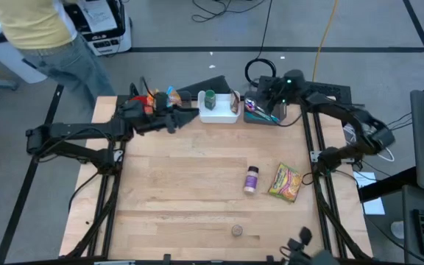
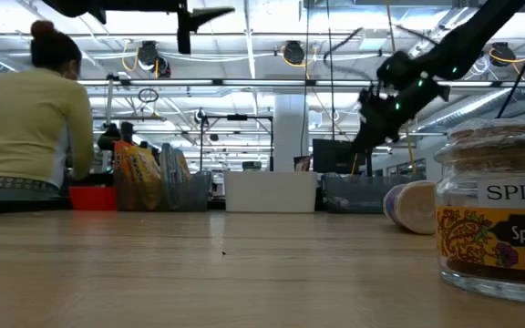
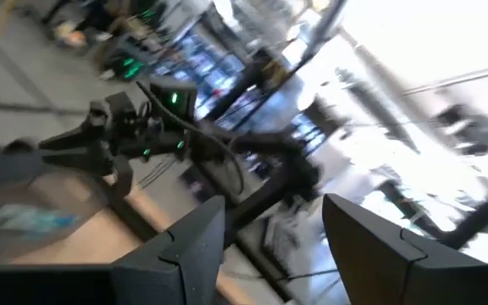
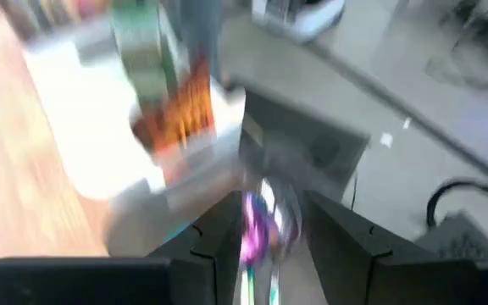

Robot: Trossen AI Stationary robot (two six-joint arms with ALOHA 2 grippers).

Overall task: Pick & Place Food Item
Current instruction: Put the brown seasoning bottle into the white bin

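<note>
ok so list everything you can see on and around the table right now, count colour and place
white bin: 1, white, back edge centre, holds a green-lidded item
dark bin: 1, grey, right of the white bin, colourful packets inside
red bin: 1, red, back left, with upright packets beside it
purple-capped bottle: 1, pale, lying right of centre
snack bag: 1, yellow-green, flat, right of the bottle
spice jar: 1, clear with brown lid, front centre
table: 1, light wood
person: 1, yellow top, beyond back-left corner
left gripper: 1, dark, open, raised at back left
right gripper: 1, dark, over the dark bin
</note>
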